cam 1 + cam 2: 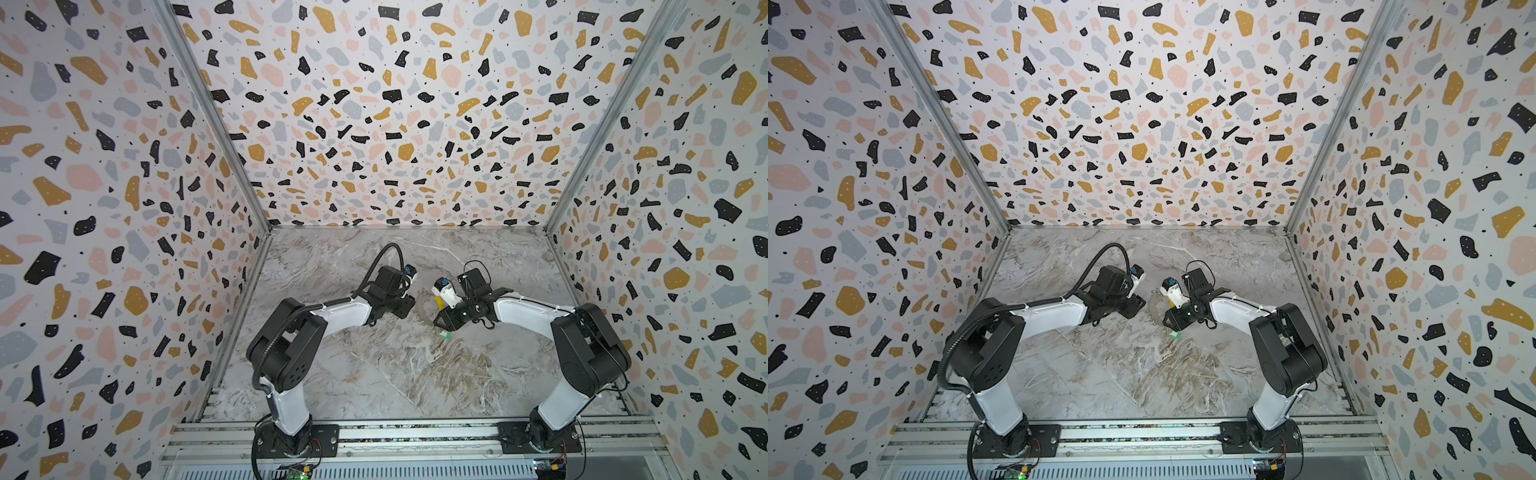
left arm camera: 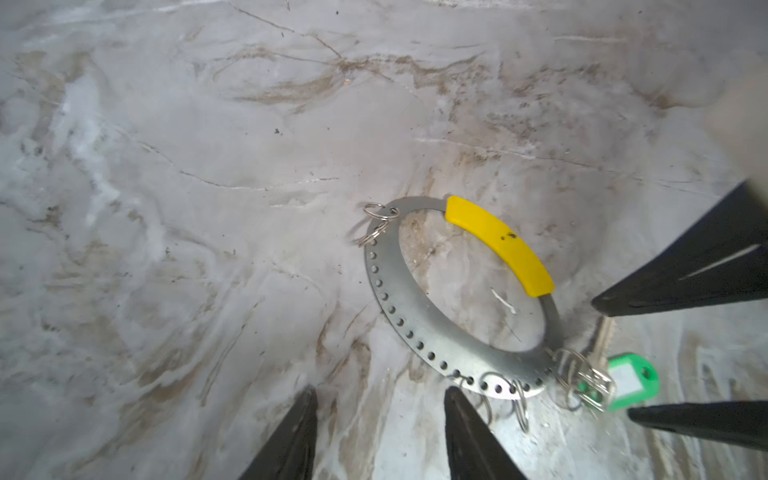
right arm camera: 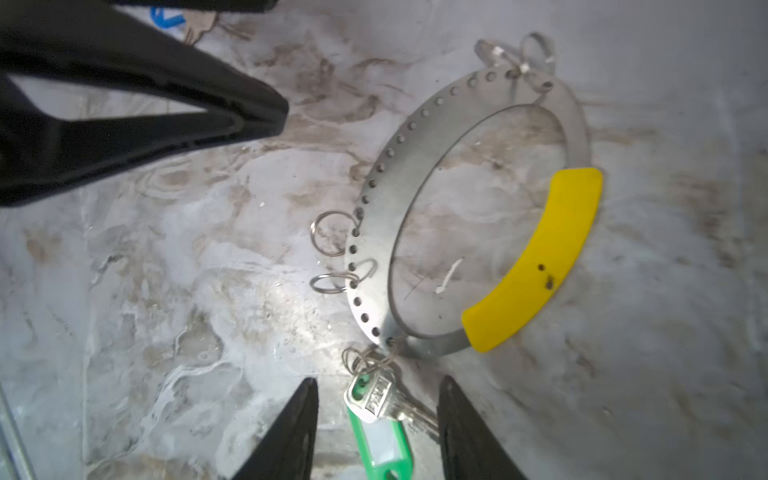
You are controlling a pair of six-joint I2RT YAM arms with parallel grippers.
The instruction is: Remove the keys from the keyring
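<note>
In the left wrist view the key (image 2: 604, 336) is blurred, and its far end is hidden behind a finger (image 2: 681, 274) of the right gripper (image 2: 610, 356). In the right wrist view the green tag (image 3: 384, 446) is cut off by the frame edge, and a blue item (image 3: 166, 18) is mostly covered by the left gripper (image 2: 380, 390). In both top views, at frame centre, the keyring (image 1: 420, 309) (image 1: 1150, 309) is partly hidden beneath the right gripper.

Terrazzo-print walls (image 1: 395, 104); grey marbled floor (image 1: 395, 374); even light.
</note>
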